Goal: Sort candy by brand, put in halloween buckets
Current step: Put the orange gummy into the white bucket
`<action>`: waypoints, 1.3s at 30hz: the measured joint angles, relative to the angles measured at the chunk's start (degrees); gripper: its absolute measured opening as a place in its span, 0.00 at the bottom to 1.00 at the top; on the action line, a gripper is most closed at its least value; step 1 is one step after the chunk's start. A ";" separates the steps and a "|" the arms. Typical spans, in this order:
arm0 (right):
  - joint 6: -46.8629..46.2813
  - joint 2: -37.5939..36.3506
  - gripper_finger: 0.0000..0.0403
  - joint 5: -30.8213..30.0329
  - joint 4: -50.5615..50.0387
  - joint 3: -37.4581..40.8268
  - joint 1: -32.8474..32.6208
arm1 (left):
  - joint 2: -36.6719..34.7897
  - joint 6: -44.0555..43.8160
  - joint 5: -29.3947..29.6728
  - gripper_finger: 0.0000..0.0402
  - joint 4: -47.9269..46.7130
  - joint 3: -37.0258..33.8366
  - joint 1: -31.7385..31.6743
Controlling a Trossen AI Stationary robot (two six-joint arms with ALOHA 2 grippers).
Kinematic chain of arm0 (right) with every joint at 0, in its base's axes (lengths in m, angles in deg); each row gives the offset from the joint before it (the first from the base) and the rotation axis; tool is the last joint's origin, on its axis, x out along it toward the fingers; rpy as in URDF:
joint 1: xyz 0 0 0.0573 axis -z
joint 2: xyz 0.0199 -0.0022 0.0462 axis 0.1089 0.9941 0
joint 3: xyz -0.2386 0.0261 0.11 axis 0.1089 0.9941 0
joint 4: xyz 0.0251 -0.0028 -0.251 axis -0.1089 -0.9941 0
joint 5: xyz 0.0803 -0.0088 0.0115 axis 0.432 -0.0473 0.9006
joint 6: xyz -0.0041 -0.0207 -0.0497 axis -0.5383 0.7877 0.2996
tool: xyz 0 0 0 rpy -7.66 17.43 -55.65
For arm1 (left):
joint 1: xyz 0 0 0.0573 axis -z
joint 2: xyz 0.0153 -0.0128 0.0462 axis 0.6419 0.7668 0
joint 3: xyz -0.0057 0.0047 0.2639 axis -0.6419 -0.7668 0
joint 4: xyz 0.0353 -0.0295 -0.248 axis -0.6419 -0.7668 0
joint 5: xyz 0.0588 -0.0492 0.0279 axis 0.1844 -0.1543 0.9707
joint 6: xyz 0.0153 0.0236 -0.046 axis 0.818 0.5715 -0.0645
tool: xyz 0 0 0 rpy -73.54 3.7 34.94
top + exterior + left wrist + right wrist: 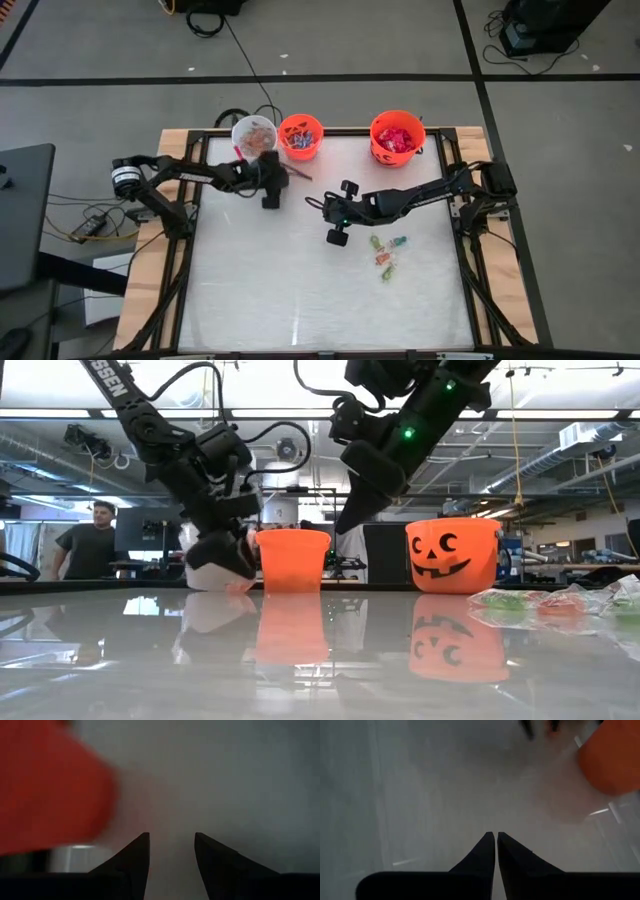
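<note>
Three buckets stand along the table's far edge: a white one, a small orange one and a larger orange one with a black face. Each has candy in it, and the larger one holds red packets. A few loose wrapped candies lie on the table right of centre. My left gripper hangs just in front of the white and small orange buckets, open and empty. My right gripper hovers over mid-table, left of the loose candy, shut on nothing.
My left gripper's thin dark fingers hang over the table just in front of the small orange bucket. Black rails frame the white table top. A person stands in the room beyond the table.
</note>
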 joint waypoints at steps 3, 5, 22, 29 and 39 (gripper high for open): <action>0.00 0.00 0.08 0.00 -0.59 0.00 -0.03 | 0.40 2.80 -0.69 0.40 -1.10 -0.40 2.66; 0.04 0.00 0.08 0.00 -0.60 0.00 -0.03 | 0.10 3.20 -0.22 0.40 0.12 -0.21 3.20; 0.29 0.00 0.08 -0.04 -0.90 -0.02 -0.01 | 0.29 -2.76 12.13 0.40 -0.32 -0.08 -5.04; 0.48 0.00 0.08 -0.03 -1.02 -0.02 -0.01 | 0.19 -5.10 13.79 0.40 -2.18 0.01 -5.33; 0.52 0.00 0.08 -0.04 -1.17 -0.02 0.06 | 0.19 -5.25 8.59 0.40 0.06 0.03 -6.17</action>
